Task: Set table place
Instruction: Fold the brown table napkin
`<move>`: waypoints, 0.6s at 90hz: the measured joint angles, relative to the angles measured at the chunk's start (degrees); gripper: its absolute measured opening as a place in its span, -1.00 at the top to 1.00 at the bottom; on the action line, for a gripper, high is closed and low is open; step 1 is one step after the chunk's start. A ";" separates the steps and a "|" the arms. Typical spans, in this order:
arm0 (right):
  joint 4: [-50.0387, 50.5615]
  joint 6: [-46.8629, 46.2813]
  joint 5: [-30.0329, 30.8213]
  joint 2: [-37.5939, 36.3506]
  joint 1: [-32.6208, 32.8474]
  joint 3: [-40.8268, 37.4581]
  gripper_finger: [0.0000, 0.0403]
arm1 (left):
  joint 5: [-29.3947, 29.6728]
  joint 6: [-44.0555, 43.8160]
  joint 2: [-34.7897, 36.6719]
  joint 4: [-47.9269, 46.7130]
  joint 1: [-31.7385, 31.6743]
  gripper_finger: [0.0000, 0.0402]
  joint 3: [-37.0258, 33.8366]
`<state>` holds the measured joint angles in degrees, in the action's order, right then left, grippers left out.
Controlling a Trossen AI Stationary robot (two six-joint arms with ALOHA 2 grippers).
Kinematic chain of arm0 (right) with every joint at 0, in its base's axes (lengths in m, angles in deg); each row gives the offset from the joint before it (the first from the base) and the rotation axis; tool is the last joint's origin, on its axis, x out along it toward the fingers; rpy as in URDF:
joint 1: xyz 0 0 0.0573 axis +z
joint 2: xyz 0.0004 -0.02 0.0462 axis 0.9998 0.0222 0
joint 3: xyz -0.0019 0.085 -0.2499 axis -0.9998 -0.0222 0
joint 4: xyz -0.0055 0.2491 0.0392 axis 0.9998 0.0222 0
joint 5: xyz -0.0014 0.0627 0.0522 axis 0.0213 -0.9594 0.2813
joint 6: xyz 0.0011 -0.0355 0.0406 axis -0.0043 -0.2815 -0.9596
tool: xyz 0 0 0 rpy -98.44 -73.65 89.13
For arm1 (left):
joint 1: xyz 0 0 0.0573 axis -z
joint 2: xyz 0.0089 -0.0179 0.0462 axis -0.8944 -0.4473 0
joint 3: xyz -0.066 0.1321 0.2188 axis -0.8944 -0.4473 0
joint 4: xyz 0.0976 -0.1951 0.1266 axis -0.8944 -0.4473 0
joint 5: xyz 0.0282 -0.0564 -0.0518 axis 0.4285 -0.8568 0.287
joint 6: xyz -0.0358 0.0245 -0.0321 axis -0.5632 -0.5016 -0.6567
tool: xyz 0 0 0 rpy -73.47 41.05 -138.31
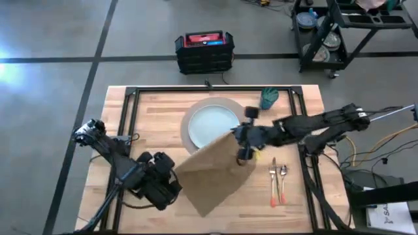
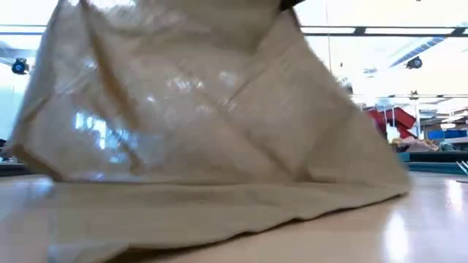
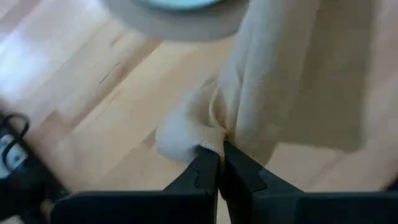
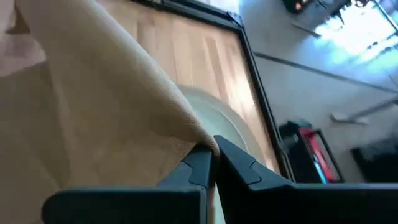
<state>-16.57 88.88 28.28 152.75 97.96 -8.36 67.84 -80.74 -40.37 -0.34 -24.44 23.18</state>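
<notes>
The brown cloth napkin (image 1: 215, 173) is stretched between both arms, hanging just in front of the pale blue-green plate (image 1: 212, 125) and overlapping its near edge. Its long axis runs diagonally — the left gripper (image 3: 221, 163) is pinched tight on the corner farther from the plate, the right gripper (image 4: 213, 157) clamped on the corner at the plate's rim. Orange-handled fork and spoon (image 1: 278, 179) lie to the plate's right-front, the teal cup (image 1: 269, 98) behind-right. No readable writing or labels on the table.
</notes>
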 joint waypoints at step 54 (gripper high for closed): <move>0.02 11.94 5.17 14.12 -10.63 -0.18 0.43 | 12.80 -9.56 7.86 -0.01 -5.07 1.00 -18.45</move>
<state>-16.55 100.82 33.45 166.87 87.34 -8.54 80.64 -90.31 -32.51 -0.35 -29.51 4.72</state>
